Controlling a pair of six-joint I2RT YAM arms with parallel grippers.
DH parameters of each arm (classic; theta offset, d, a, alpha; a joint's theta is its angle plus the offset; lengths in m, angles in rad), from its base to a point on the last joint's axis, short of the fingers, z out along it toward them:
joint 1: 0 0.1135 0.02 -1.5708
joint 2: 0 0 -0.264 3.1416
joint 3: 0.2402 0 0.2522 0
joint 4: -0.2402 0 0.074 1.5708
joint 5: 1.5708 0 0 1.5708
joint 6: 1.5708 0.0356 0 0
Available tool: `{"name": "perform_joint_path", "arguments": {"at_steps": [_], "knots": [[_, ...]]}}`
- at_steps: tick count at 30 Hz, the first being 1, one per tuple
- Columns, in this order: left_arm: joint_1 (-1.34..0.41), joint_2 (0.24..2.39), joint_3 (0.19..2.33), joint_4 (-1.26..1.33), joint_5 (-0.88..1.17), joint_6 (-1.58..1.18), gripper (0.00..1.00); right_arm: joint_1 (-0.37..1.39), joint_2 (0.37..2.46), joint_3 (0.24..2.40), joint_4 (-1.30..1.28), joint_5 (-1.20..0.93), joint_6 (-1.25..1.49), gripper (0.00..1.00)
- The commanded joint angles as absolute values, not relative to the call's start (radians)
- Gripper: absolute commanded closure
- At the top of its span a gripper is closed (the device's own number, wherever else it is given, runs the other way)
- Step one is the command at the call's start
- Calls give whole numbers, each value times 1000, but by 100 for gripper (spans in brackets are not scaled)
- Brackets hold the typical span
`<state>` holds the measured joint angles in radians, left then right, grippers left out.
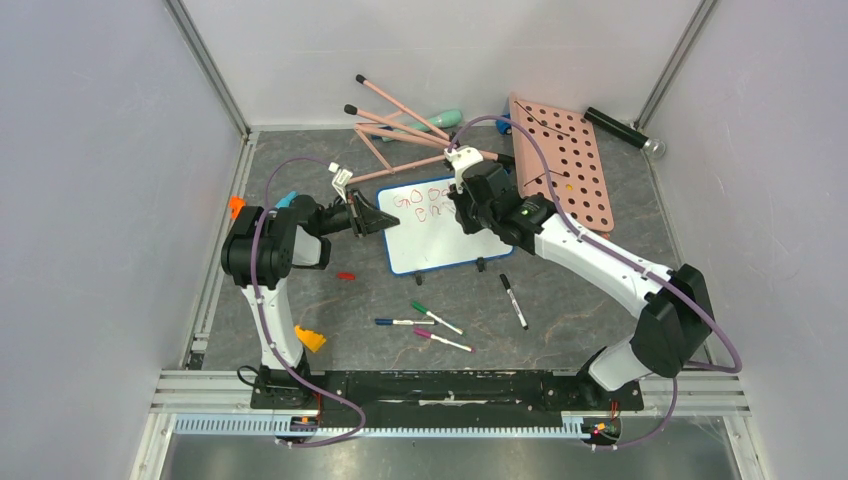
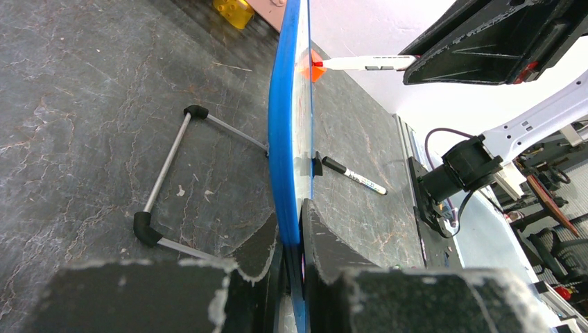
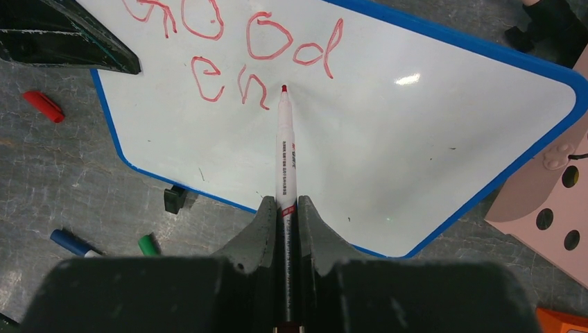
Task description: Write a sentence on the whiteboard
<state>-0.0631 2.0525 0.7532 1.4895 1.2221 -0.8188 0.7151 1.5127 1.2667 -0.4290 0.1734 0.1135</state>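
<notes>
The whiteboard [image 1: 440, 240] with its blue rim stands in the middle of the table. It also shows edge-on in the left wrist view [image 2: 286, 139] and from the front in the right wrist view [image 3: 388, 118]. Red letters [image 3: 243, 52] read "good" and below it "en". My left gripper [image 1: 385, 221] is shut on the board's left edge [image 2: 291, 239]. My right gripper [image 1: 462, 200] is shut on a red marker [image 3: 286, 152]. The marker's tip [image 3: 283, 89] is at the board just right of "en".
A red cap [image 1: 346, 275] lies left of the board. Green, blue, pink and black markers [image 1: 436, 317] lie in front of it. A pink pegboard panel [image 1: 565, 170] and pink rods [image 1: 400, 125] lie behind. Orange blocks [image 1: 309, 339] sit at the left.
</notes>
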Motion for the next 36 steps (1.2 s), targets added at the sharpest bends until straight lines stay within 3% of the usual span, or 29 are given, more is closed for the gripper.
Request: {"name": "perform_joint_path", "arguments": {"at_steps": [1,36], "knots": [[-49,2067,763,1557,1204,-730,98,710,1508,1270,-413,166,103,100],[-48,2068,764,1557,1207,-730,98,650,1508,1235,-425,234,107,100]]}}
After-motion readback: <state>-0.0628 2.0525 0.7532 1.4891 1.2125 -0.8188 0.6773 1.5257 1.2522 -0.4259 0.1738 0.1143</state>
